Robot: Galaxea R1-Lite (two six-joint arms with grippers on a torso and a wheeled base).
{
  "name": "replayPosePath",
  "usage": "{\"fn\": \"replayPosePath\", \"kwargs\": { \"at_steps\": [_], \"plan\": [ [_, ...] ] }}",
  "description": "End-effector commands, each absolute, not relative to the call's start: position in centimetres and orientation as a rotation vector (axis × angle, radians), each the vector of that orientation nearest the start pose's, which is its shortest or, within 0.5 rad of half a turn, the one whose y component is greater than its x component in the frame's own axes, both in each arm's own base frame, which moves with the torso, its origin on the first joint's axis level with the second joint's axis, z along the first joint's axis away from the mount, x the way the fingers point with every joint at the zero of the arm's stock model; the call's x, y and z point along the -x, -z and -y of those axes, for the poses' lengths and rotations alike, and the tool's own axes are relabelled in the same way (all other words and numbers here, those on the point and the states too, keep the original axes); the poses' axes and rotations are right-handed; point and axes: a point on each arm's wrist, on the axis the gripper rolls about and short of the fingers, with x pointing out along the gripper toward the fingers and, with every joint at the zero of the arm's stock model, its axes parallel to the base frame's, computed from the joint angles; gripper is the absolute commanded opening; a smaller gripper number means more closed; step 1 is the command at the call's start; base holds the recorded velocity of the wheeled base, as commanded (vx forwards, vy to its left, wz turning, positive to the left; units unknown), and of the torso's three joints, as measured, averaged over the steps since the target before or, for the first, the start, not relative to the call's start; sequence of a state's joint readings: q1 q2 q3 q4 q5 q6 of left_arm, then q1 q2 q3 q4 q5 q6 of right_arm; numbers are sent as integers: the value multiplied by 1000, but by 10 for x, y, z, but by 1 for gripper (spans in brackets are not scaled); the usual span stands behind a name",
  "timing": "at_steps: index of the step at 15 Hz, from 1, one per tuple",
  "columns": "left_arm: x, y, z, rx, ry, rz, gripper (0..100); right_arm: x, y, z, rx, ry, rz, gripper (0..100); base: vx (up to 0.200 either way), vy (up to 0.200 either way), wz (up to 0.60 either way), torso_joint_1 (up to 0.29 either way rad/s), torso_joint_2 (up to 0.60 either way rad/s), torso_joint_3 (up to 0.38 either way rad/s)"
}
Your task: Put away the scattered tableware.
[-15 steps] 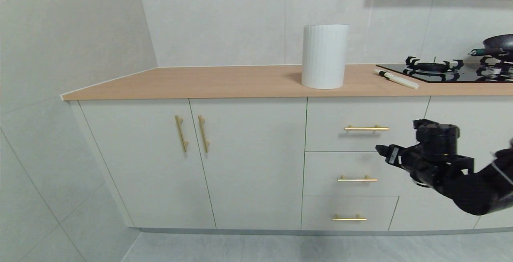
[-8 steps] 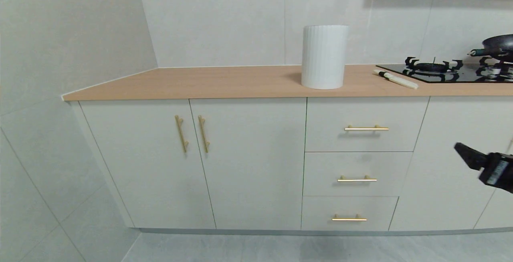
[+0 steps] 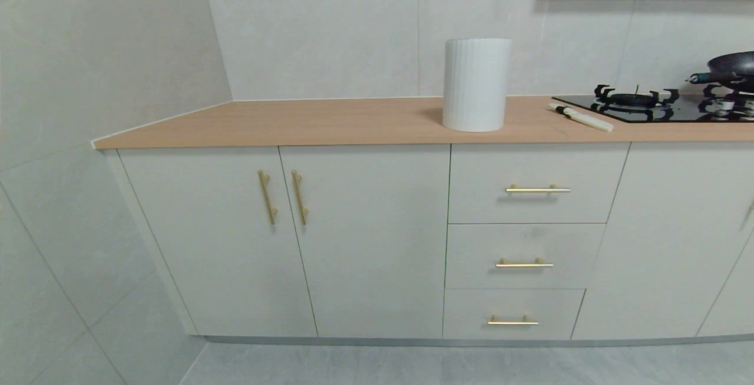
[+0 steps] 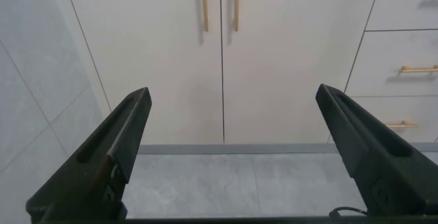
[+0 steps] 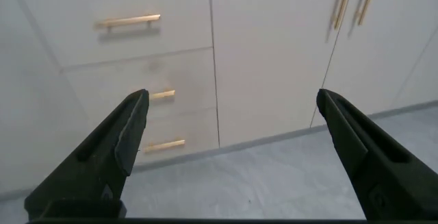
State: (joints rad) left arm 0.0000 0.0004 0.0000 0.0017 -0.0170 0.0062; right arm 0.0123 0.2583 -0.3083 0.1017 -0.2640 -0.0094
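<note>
A white-handled utensil point(image 3: 581, 117) lies on the wooden countertop point(image 3: 330, 121) beside the hob. A tall white ribbed holder point(image 3: 476, 83) stands upright on the counter to its left. My left gripper point(image 4: 233, 95) is open with nothing between its fingers; it hangs low in front of the double cabinet doors point(image 4: 220, 53). My right gripper point(image 5: 233, 97) is also open and holds nothing. It faces the stack of drawers point(image 5: 137, 66), with a pair of door handles point(image 5: 356, 1) beside them.
Three drawers with brass handles point(image 3: 537, 189) sit under the holder, and double doors point(image 3: 283, 196) are to their left. A black gas hob point(image 3: 654, 105) with a pan point(image 3: 730, 66) is at the counter's right end. A tiled wall point(image 3: 88, 67) closes the left side.
My right gripper, which was in front of the drawers a second ago, has pulled back to the right past the head view's edge. The things on the counter have not moved.
</note>
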Motion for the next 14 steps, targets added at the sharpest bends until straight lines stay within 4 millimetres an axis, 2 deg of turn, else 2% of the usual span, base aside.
{"fn": "replayPosePath", "kwargs": {
  "at_steps": [1,3,6,9,14],
  "plan": [
    [23,-75,0,-6,17,-1,100,54,-140,5,14,193,115,100,0,0,0,0,0,0],
    [23,-75,0,-6,17,-1,100,52,-132,4,14,167,104,100,0,0,0,0,0,0],
    [23,-75,0,-6,17,-1,100,37,-104,2,18,98,13,100,0,0,0,0,0,0],
    [23,-75,0,-6,17,-1,100,24,-80,1,18,23,21,100,0,0,0,0,0,0],
    [23,-75,0,-6,17,-1,100,23,-76,0,23,17,0,100,0,0,0,0,0,0]
  ]
}}
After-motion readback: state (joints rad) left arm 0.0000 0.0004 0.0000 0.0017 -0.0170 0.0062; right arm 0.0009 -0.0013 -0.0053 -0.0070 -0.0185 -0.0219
